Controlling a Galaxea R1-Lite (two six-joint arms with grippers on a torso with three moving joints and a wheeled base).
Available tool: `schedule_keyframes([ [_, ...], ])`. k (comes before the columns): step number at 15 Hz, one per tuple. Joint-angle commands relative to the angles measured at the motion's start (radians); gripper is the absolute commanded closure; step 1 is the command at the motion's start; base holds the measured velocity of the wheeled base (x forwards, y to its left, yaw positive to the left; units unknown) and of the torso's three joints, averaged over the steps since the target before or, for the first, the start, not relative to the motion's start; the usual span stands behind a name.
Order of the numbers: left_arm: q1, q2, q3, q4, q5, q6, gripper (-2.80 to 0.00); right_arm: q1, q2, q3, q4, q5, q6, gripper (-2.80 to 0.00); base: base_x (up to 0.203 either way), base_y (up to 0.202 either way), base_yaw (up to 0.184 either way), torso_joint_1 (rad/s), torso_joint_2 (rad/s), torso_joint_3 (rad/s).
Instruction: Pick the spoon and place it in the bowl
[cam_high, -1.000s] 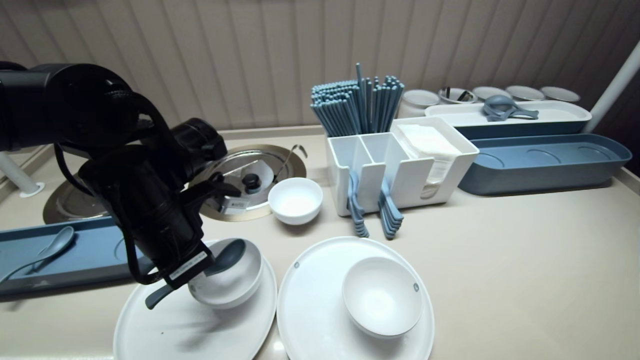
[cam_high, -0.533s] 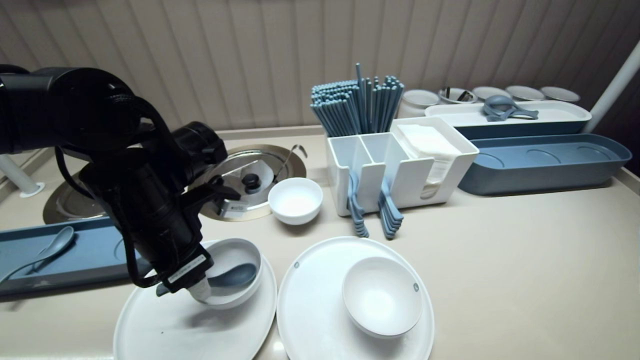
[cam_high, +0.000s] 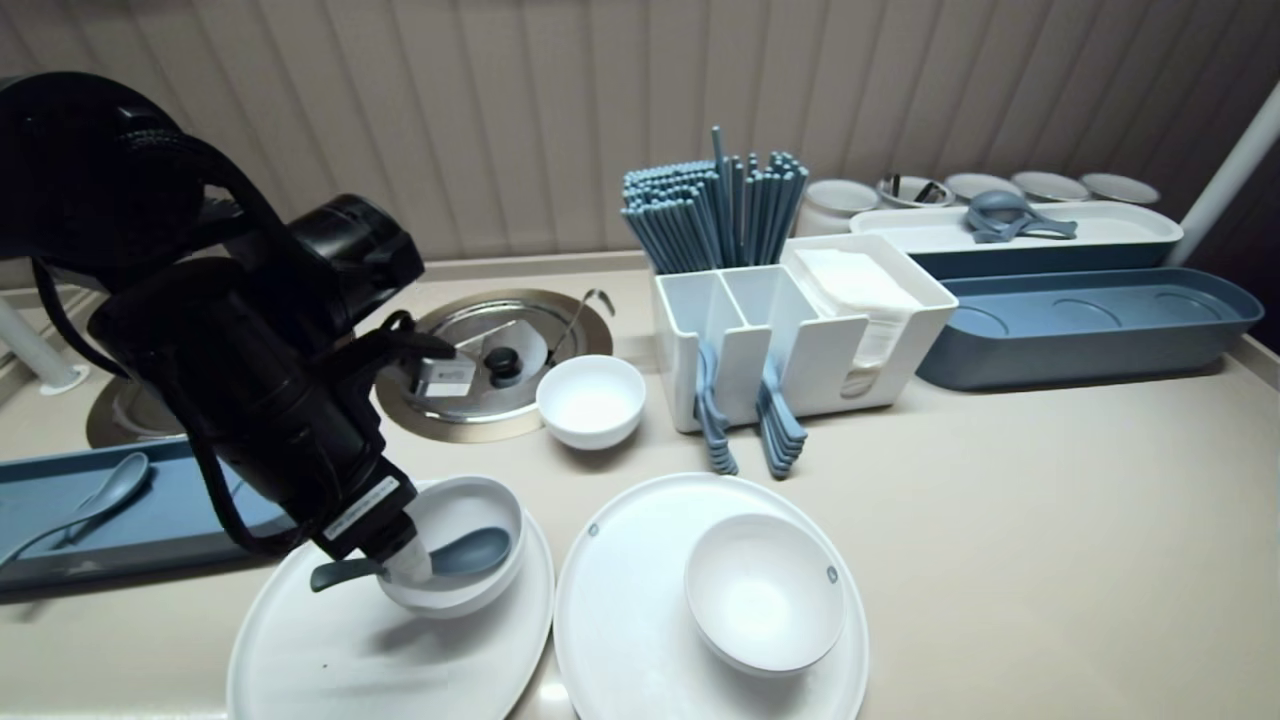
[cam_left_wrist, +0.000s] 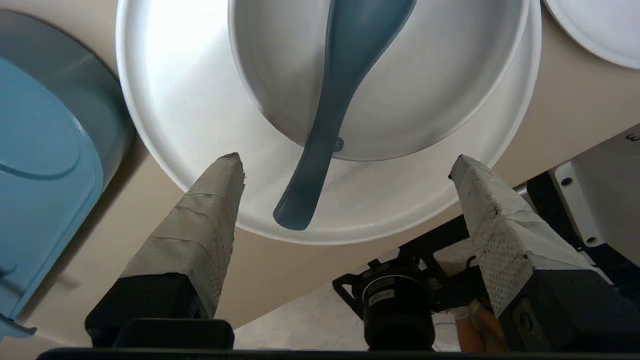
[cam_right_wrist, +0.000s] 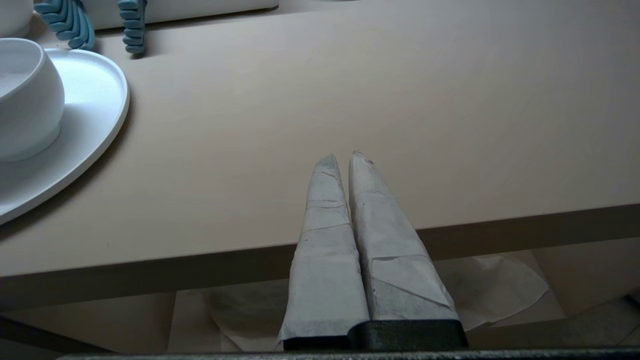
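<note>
A blue-grey spoon (cam_high: 468, 553) (cam_left_wrist: 345, 75) lies in a white bowl (cam_high: 480, 495) (cam_left_wrist: 450, 75). Its handle sticks out over the bowl's rim above the left white plate (cam_high: 330, 660) (cam_left_wrist: 175, 100). My left gripper (cam_high: 388, 566) (cam_left_wrist: 346, 159) hovers just above the handle end, open, its taped fingers (cam_left_wrist: 210, 210) wide apart on either side and touching nothing. My right gripper (cam_right_wrist: 342, 155) is shut and empty, parked at the counter's front edge, out of the head view.
A second plate (cam_high: 620, 620) with a bowl (cam_high: 765, 595) sits to the right. Behind are a small bowl (cam_high: 590, 400), a white caddy (cam_high: 800, 350) with chopsticks (cam_high: 715, 205) and stacked spoons (cam_high: 775, 430), and a recessed lid (cam_high: 495, 360). A blue tray (cam_high: 180, 510) with a spoon (cam_high: 100, 495) lies left.
The left gripper opened and let go of the spoon, which dropped from tilted to lying in the bowl. The left arm then drew up and back a little.
</note>
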Motion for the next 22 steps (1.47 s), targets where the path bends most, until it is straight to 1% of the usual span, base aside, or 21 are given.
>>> schedule_keyframes([
  [1,-0.001,-0.007,-0.008,-0.001,0.001,-0.011,-2.80,0.000,0.001,0.000,0.001,0.000,0.001,0.00,0.000,0.000,0.000,0.000,0.00,0.000],
  [2,-0.001,-0.009,-0.008,-0.017,0.000,-0.014,-2.80,0.000,0.001,0.000,0.001,0.000,0.001,0.00,0.000,0.000,0.000,0.000,0.00,0.000],
  [3,-0.001,-0.014,-0.007,-0.020,0.000,-0.036,-2.80,0.000,0.001,0.000,0.001,0.000,0.001,0.00,0.000,0.000,0.000,0.000,0.00,0.000],
  [4,-0.001,-0.026,-0.005,-0.021,0.001,-0.068,-2.80,0.000,0.001,0.000,0.001,0.000,0.001,0.00,0.000,0.000,0.000,0.000,0.00,0.000],
  [6,0.001,-0.061,0.001,-0.026,0.004,-0.153,-2.80,0.000,0.001,0.000,0.001,0.000,0.001,0.00,0.000,0.000,0.000,0.000,0.00,0.000],
  [7,0.001,-0.080,0.007,-0.051,0.003,-0.180,-2.80,0.000,0.001,0.000,0.001,0.000,0.001,0.00,0.000,0.000,0.000,0.000,0.00,0.000],
  [10,0.001,-0.133,0.068,-0.193,-0.005,-0.225,-2.80,0.000,0.001,0.000,0.001,0.000,0.001,0.00,0.000,0.000,0.000,0.000,0.00,0.000],
  [11,0.001,-0.136,0.070,-0.209,-0.004,-0.257,-2.80,0.000,0.001,0.000,0.001,0.000,0.001,0.00,0.000,0.000,0.000,0.000,0.00,0.000],
  [12,0.001,-0.133,0.066,-0.212,-0.001,-0.272,-2.80,0.000,0.001,0.000,0.001,0.000,0.001,0.00,0.000,0.000,0.000,0.000,0.00,0.000],
  [13,0.002,-0.131,0.066,-0.212,0.001,-0.274,-2.80,0.000,0.001,0.000,0.001,0.000,0.001,0.00,0.000,0.000,0.000,0.000,0.00,0.000],
  [14,0.008,-0.134,0.069,-0.212,0.002,-0.275,0.00,0.000,0.001,0.000,0.001,0.000,-0.001,0.00,0.000,0.000,0.000,0.000,0.00,0.000],
  [17,0.038,-0.149,0.052,-0.218,0.001,-0.276,0.00,0.000,0.001,0.000,-0.001,0.000,0.001,0.00,0.000,0.000,0.000,0.000,0.00,0.000],
  [19,0.042,-0.139,0.042,-0.220,0.004,-0.297,0.00,0.000,0.001,0.000,-0.001,0.000,0.001,0.00,0.000,0.000,0.000,0.000,0.00,0.000],
  [22,0.057,-0.140,0.039,-0.220,0.007,-0.298,0.00,0.000,0.001,0.000,-0.001,0.000,0.001,0.00,0.000,0.000,0.000,0.000,0.00,0.000],
])
